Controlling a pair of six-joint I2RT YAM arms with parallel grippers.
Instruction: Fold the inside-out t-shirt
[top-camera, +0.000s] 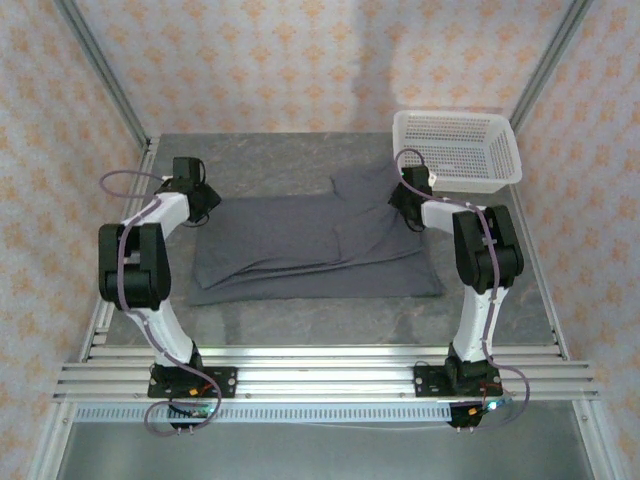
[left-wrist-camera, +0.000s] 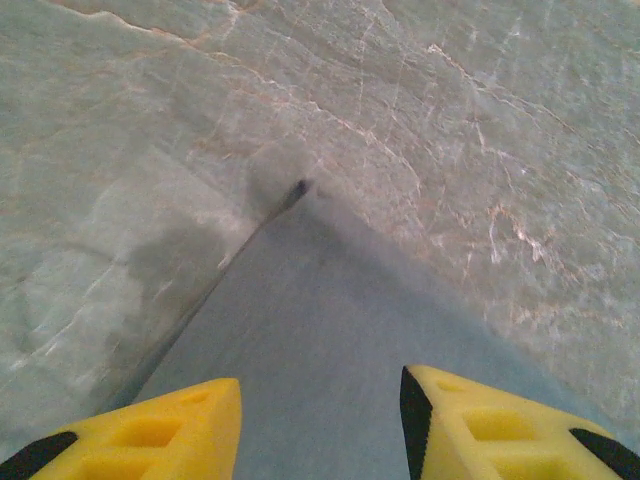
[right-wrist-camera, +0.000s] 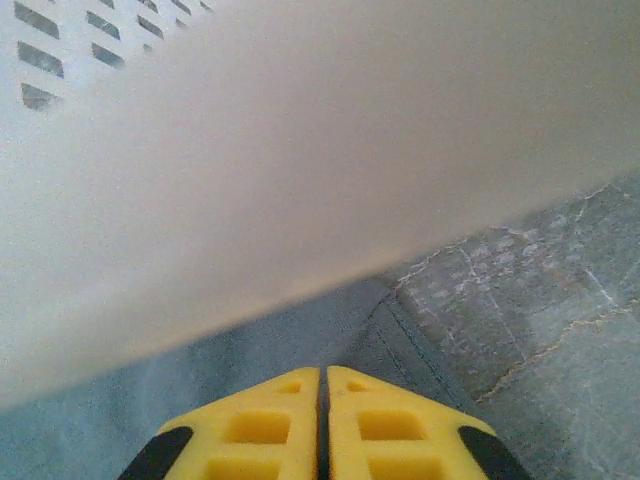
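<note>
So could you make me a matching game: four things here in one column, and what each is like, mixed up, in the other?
Things:
1. shirt
2. basket
3. left gripper
4. right gripper

Descriptions:
A. white, at the far right corner of the table
B. fingers apart, over a corner of the shirt
C. dark grey, lying on the table
D. fingers shut, close to the basket

Pairs: 1-C, 2-A, 3-B, 4-D
</note>
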